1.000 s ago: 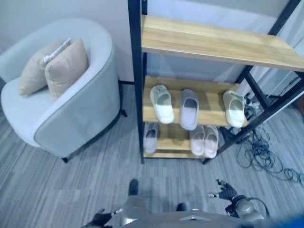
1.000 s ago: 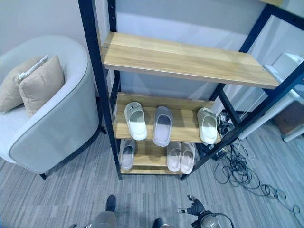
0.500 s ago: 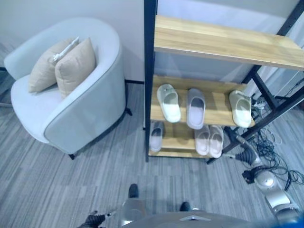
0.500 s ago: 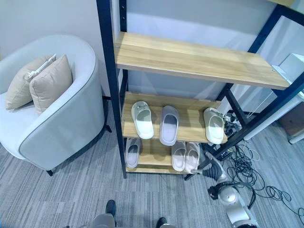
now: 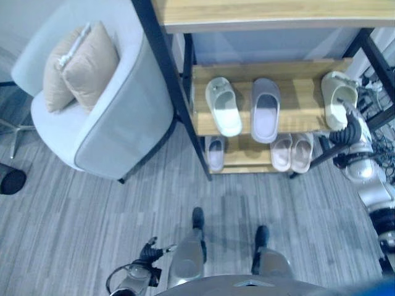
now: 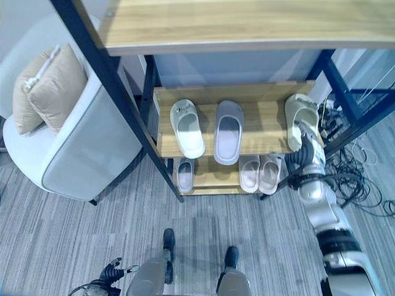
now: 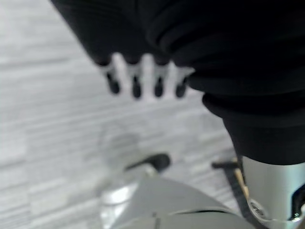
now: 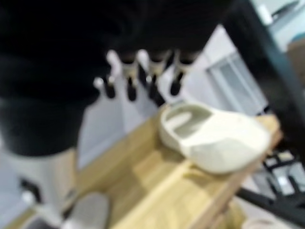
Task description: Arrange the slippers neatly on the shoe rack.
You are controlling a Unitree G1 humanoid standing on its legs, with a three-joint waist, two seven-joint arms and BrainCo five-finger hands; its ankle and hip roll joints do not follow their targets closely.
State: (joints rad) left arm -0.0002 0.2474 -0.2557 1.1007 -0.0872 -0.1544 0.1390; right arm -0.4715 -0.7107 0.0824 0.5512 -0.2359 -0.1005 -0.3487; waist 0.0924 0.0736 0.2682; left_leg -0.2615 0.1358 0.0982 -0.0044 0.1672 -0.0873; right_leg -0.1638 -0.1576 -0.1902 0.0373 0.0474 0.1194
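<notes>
The shoe rack's middle shelf [image 6: 259,117] carries a cream slipper [image 6: 187,127] at the left, a grey slipper [image 6: 228,131] beside it, and another cream slipper [image 6: 302,115] alone at the right end. My right hand [image 6: 302,150] reaches up at that right end, just in front of the lone cream slipper [image 8: 214,138]. Its fingers [image 8: 143,76] are straight and open, hovering short of the slipper without touching it. On the lower shelf lie a single pale slipper [image 6: 184,174] and a pale pair [image 6: 260,174]. My left hand [image 5: 151,251] hangs low over the floor, open and holding nothing.
A pale armchair [image 5: 117,123] with two beige cushions [image 5: 80,65] stands left of the rack. The black front post [image 5: 173,92] runs between them. A wide top shelf [image 6: 247,24] overhangs the slippers. Loose cables [image 6: 364,191] lie on the floor to the right.
The camera has moved closer and looks steeper down at the rack. My right arm rose from near the floor up to the right end of the middle shelf, by the lone cream slipper.
</notes>
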